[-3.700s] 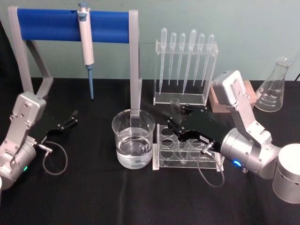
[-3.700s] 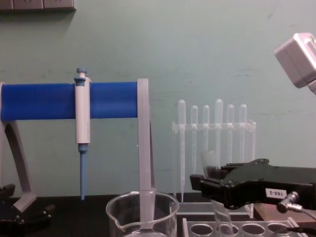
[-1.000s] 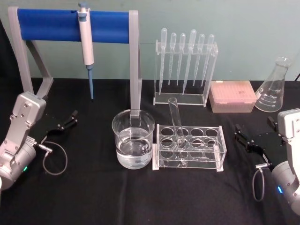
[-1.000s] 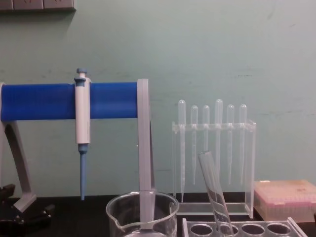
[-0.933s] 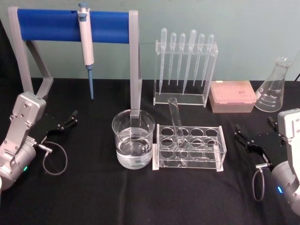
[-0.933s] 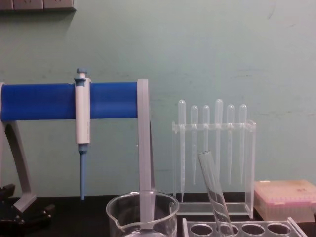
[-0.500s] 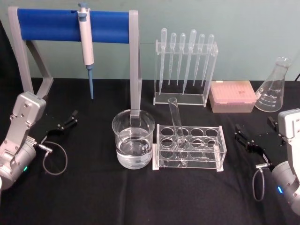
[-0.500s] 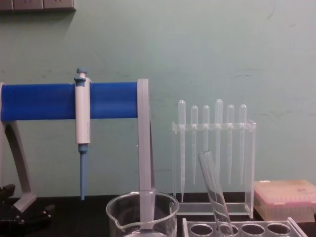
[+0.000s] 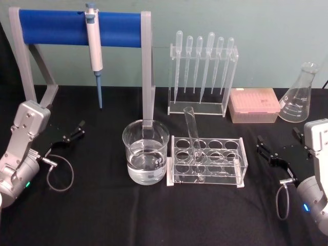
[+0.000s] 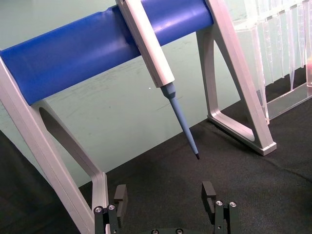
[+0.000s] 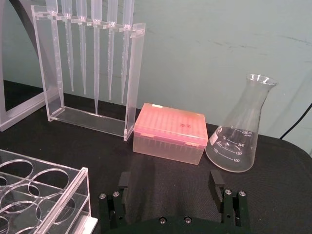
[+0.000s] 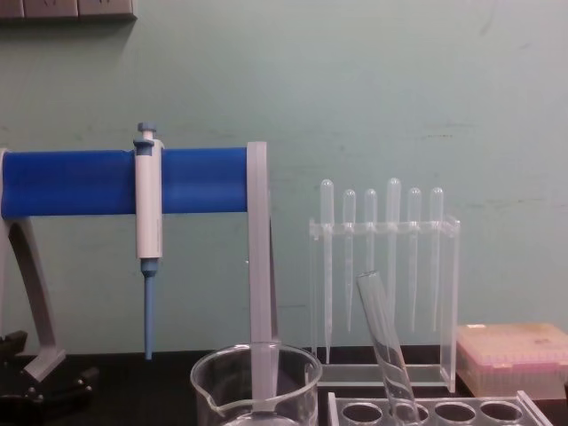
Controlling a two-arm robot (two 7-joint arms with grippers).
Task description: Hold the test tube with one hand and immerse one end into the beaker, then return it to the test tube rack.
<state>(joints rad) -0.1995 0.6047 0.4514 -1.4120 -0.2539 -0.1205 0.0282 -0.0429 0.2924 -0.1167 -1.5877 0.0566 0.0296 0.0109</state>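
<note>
the test tube (image 9: 193, 134) stands in the clear rack (image 9: 207, 161), in a hole of the back row near the rack's left end, and it leans with its flared rim tipped up and to the left; from the chest view the test tube (image 12: 386, 348) slants the same way in front of the pipette stand (image 12: 386, 293). just to the left of the rack sits the beaker (image 9: 146, 152), with clear liquid in its lower half, touching nothing but the black table (image 9: 154, 215). the right gripper (image 9: 265, 151) rests low over the table at the right side, well apart from the rack, its black fingers spread with nothing between them; its wrist view looks past those fingers (image 11: 123, 181) to a pink tip box (image 11: 171, 132) and a conical flask (image 11: 240, 133) beside it. the left gripper (image 9: 74, 131) lies far off on the left side of the table, also spread wide and holding nothing, and its wrist view shows the two fingers (image 10: 208, 191) apart beneath the blue-barred stand (image 10: 92, 46) where a pipettor (image 10: 158, 68) hangs tip down. behind the beaker one grey leg of that stand (image 9: 147, 66) comes down to the table.
</note>
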